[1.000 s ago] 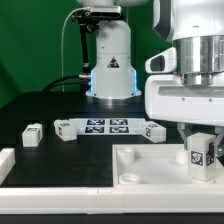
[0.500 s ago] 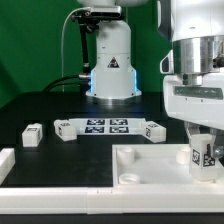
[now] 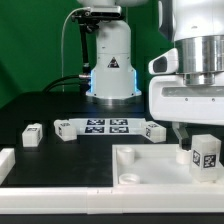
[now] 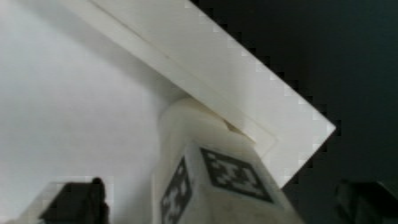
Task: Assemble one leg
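Legs, three loose, one on the tray

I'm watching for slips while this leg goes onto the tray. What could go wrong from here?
1. The leg stands on the tray near the corner at the exterior view's right; if it is not lined up, it may jam or tip.
2. The tool hangs right above the leg, and its jaws are open; a sideways move could knock the leg over.
3. The far side of the leg's base is hidden, so misalignment could go unnoticed.
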You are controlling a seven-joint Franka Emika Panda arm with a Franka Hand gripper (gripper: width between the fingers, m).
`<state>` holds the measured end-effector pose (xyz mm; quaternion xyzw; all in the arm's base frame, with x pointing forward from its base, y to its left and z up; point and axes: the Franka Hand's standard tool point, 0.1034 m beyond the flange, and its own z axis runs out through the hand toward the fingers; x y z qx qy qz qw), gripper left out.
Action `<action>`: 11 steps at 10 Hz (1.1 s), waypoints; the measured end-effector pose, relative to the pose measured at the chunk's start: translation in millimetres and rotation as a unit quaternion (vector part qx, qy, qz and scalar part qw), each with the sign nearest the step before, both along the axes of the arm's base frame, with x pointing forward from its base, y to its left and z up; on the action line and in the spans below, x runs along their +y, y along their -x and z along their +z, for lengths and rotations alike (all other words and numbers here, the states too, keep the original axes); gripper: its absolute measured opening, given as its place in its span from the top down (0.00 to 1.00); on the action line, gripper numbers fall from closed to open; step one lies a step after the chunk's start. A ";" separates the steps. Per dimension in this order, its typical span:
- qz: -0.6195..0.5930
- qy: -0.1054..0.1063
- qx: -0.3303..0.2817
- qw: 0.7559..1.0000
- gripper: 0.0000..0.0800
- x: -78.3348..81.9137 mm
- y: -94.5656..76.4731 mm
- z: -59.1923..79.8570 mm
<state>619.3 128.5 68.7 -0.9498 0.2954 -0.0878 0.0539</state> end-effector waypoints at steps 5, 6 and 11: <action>0.269 0.062 -0.013 0.961 0.19 -4.9 -2.5 1.2; 0.338 0.084 -0.014 0.937 0.19 -5.3 -2.7 1.3; 0.338 0.084 -0.014 0.937 0.51 -5.7 -2.6 1.1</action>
